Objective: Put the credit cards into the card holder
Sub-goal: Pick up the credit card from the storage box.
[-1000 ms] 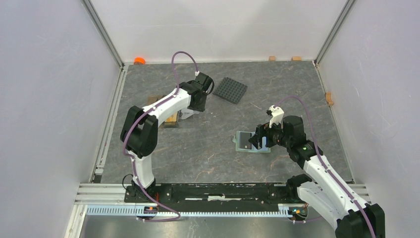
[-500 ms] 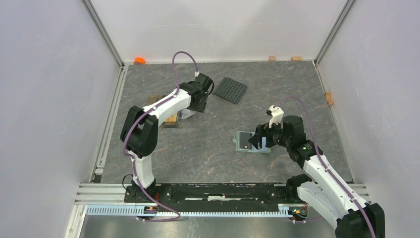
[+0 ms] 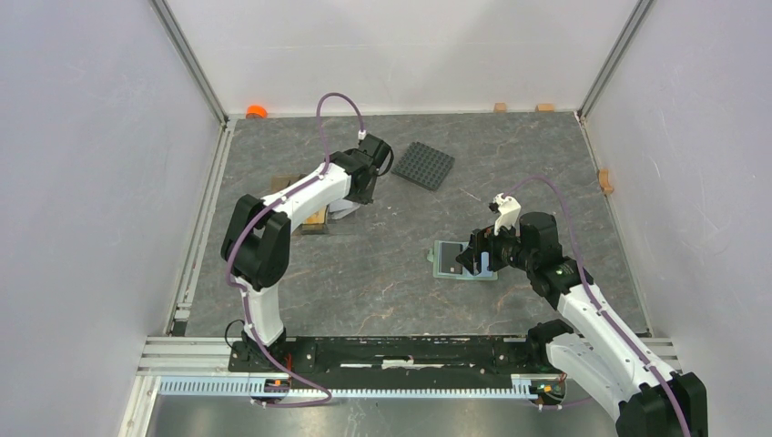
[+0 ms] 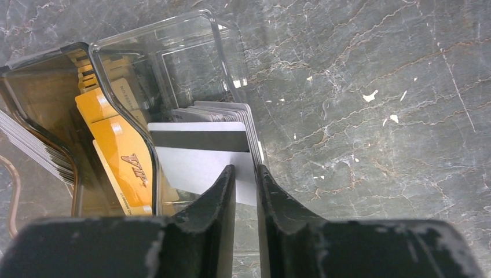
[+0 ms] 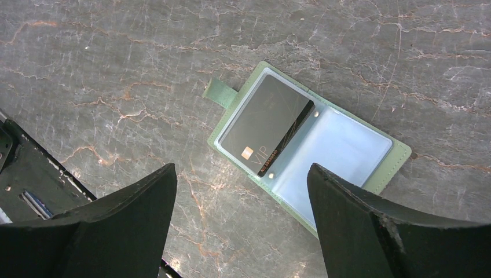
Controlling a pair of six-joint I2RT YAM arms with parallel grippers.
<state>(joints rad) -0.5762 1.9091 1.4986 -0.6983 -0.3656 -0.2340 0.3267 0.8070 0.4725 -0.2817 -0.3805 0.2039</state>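
Note:
The card holder lies open on the table, sage green outside and light blue inside. A black credit card sits in its left pocket. My right gripper hovers open just above it, nothing between its fingers. In the left wrist view, a white-grey credit card with a dark stripe leans in a clear box, with more cards on edge behind it. My left gripper reaches into that box. Its jaws are a narrow gap apart over the white card's right end; whether they pinch a card is unclear.
A brown tray beside the clear box holds gold cards. From above, the tray is at mid-left and a black studded plate at the back. An orange object and small wooden blocks line the walls.
My left gripper's tip has shifted slightly at the card box. The right arm and the card holder have not moved.

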